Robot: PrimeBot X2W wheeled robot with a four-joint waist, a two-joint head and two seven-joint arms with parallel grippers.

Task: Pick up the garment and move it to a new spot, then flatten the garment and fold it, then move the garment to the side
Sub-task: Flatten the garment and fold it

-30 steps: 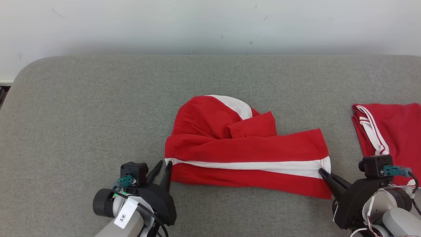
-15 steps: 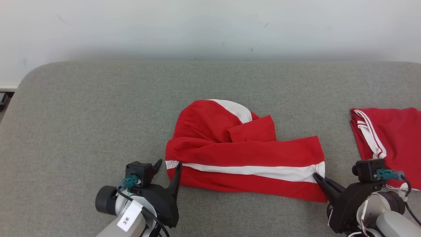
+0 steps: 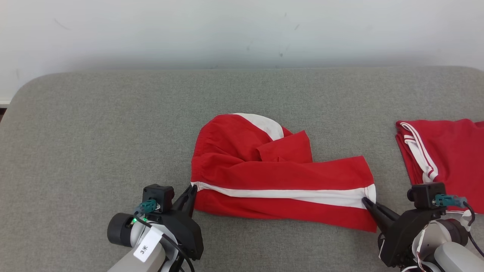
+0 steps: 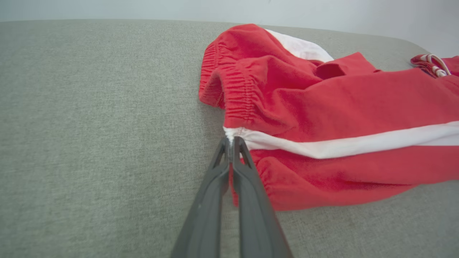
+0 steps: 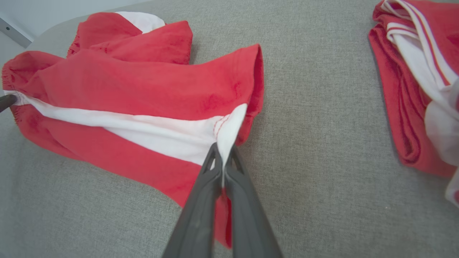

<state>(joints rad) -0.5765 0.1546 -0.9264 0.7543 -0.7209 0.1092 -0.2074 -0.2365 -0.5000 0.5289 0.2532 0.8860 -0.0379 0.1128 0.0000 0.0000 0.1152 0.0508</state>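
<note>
Both grippers, left gripper [image 3: 193, 187] and right gripper [image 3: 364, 200], pinch the garment [image 3: 280, 177]

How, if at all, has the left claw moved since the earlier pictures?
Yes: the left claw has closed onto the garment's white stripe end, otherwise staying at that corner.

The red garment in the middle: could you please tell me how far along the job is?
Done: the grasps. The left gripper and right gripper are shut on opposite ends of the white stripe on the garment. In hand: the pick-up; it lies crumpled, not yet lifted. Left: moving, flattening, folding, setting aside.
</note>
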